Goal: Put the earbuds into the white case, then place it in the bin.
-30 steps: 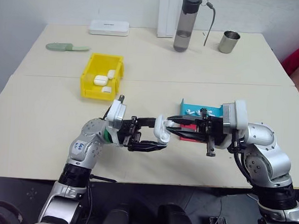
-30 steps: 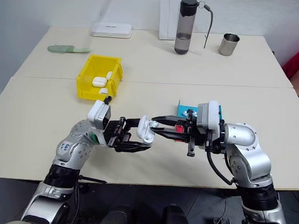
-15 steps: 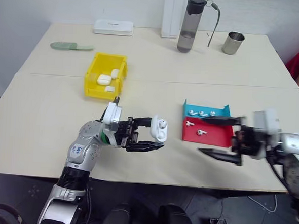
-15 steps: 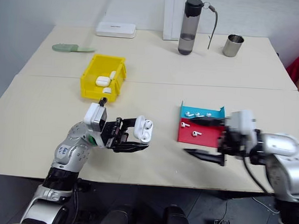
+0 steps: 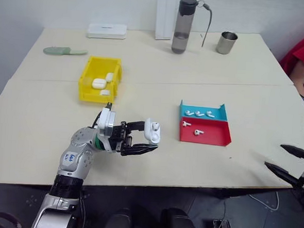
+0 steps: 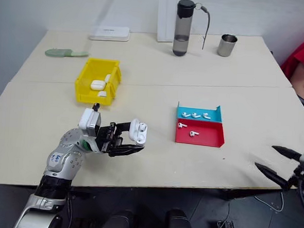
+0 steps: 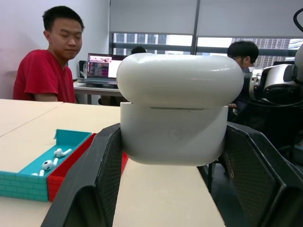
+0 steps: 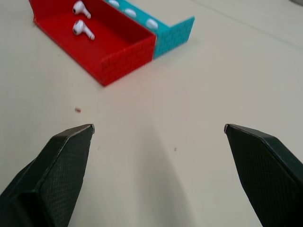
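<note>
Handling: the white case (image 5: 152, 131) is judged light, rigid and glossy, so slippery; it is best gripped across its flat sides.
Left pincer (image 5: 149, 140): clamped on the case's lower body, lower left of centre, above the tabletop (image 5: 160, 63).
Right pincer (image 5: 288, 161): spread wide, empty, lower right corner.
Bin (image 5: 87, 83): upper left, well apart from the case.

An office used as a robot test room

Two plain beige tables (image 5: 207, 60) pushed together stand against a white wall at the top of the head views. The left wrist view looks across the room to a person in a red shirt (image 7: 43, 71) at a desk, an open laptop (image 7: 105, 67) behind, another seated person (image 7: 242, 56) at the right, and a row of large windows (image 7: 199, 41) facing buildings.
</note>
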Motion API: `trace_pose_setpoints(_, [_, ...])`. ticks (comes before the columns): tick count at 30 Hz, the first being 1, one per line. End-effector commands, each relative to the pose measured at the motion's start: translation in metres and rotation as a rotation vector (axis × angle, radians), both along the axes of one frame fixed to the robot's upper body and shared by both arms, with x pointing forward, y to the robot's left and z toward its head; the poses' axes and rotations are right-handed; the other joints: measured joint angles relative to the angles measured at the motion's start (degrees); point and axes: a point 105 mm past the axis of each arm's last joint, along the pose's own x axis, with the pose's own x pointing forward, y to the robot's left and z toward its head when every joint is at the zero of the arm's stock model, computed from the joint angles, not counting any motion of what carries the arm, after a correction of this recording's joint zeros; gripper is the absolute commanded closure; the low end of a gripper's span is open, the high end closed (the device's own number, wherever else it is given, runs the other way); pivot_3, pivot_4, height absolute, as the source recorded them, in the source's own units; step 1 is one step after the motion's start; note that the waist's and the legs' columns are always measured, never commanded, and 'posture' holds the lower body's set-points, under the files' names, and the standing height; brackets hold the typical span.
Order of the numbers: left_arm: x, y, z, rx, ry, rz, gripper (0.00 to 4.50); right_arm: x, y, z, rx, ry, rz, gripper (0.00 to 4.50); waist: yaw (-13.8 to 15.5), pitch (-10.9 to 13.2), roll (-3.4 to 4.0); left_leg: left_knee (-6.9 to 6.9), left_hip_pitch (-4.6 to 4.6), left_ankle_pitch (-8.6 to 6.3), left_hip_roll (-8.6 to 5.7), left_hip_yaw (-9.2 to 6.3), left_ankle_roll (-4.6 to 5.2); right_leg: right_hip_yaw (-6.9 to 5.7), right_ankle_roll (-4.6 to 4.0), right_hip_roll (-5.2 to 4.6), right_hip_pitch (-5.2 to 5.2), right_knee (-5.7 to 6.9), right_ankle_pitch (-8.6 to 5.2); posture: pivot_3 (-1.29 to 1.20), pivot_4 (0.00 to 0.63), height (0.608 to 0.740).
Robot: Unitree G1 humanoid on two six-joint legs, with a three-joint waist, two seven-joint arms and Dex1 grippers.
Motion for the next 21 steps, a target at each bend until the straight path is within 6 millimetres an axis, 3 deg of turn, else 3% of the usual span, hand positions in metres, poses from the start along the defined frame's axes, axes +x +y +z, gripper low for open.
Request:
trace_pose_setpoints(1, [-0.003,-0.001,0.012,-0.001,-0.069,0.007,1.73,0.030,0.019,0.017,-0.175,0.062,-0.013,0.03,0.1,0.0,0.03,-0.04,0.00,0.00,-0.01,-0.01,0.00,0.01,0.00,-0.02,-0.02,0.01,0.00,0.00,0.150,0.740])
trace_pose_setpoints(4, [-0.002,-0.003,0.017,-0.015,-0.092,0.014,1.73,0.059,0.054,0.048,-0.118,0.018,0.070,0.03,0.5,0.0,0.00,-0.02,-0.03,-0.01,0.01,-0.06,-0.03,-0.01,-0.01,-0.02,-0.10,0.00,0.01,0.00,0.150,0.740])
trace_pose_setpoints(9, [-0.001,-0.007,0.015,0.001,-0.107,0.037,1.73,0.092,0.085,0.062,-0.185,0.141,0.133,0.03,1.5,0.0,0.00,0.00,-0.15,-0.02,-0.03,-0.24,-0.07,-0.14,-0.01,-0.10,-0.21,-0.17,0.01,0.00,0.150,0.740])
trace_pose_setpoints(15, [-0.002,-0.011,0.013,-0.006,-0.107,0.052,1.73,0.121,0.101,0.054,-0.315,0.261,0.138,0.03,2.0,0.0,-0.01,0.06,-0.57,-0.03,-0.06,-0.33,-0.06,-0.26,-0.01,-0.13,-0.50,-0.27,0.01,0.00,0.150,0.740])
trace_pose_setpoints(21, [-0.003,-0.012,0.014,-0.023,-0.094,0.057,1.73,0.142,0.109,0.044,-0.457,0.265,0.142,0.03,1.2,0.0,-0.02,0.13,-0.96,-0.02,-0.16,-0.20,-0.07,-0.23,-0.01,-0.21,-1.16,0.24,0.03,0.00,0.150,0.740])
